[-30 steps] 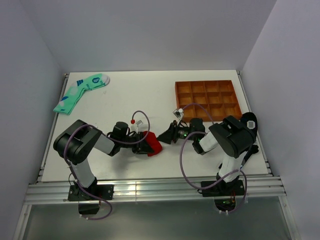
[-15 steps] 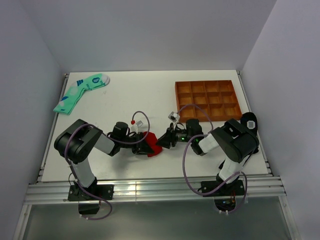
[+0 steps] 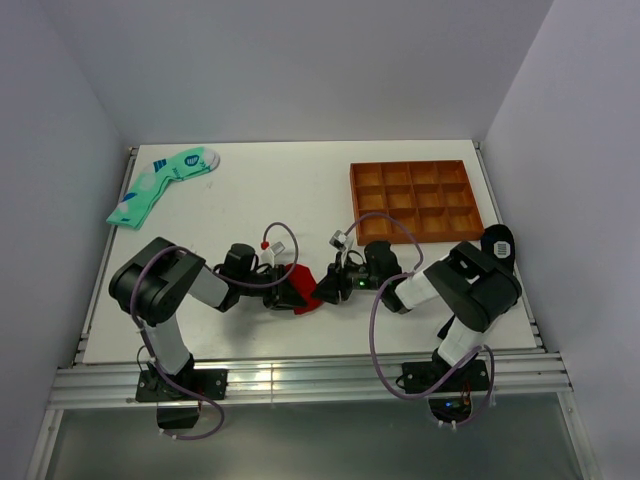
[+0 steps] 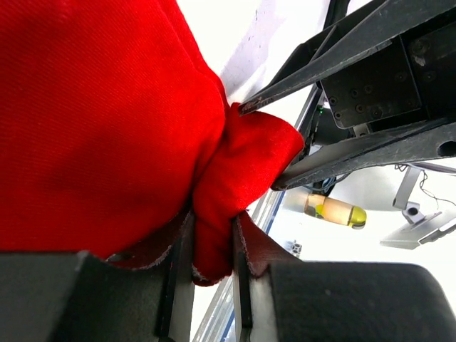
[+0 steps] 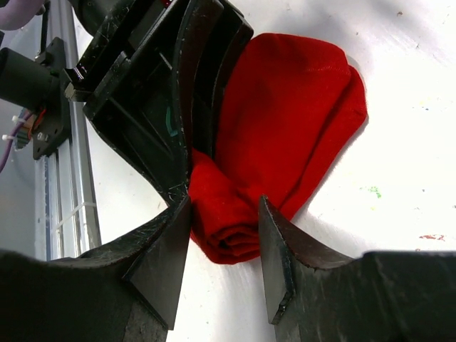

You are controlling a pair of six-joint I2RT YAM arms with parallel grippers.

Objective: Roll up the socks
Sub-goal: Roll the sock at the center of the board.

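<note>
The red socks [image 3: 306, 289] lie bunched in the middle of the table, near its front. My left gripper [image 3: 287, 292] comes at them from the left. In the left wrist view it [image 4: 212, 219] is shut on a fold of the socks [image 4: 107, 114]. My right gripper [image 3: 325, 287] reaches in from the right. Its jaws [image 5: 224, 203] stand open on either side of the socks' rolled end [image 5: 229, 231], close against it. The right fingers [image 4: 335, 53] also show in the left wrist view, straddling that lump of fabric. No white mark shows.
A mint-green sock [image 3: 165, 178] lies at the back left. The brown compartment tray [image 3: 415, 199] stands at the back right. A black sock [image 3: 497, 244] lies by the right edge. The metal rail [image 3: 300, 378] runs along the table's front.
My right gripper has moved down and toward the table's front, from a gap away to straddling the socks' rolled end. Its opening looks unchanged. The left gripper has held still on the fabric.
</note>
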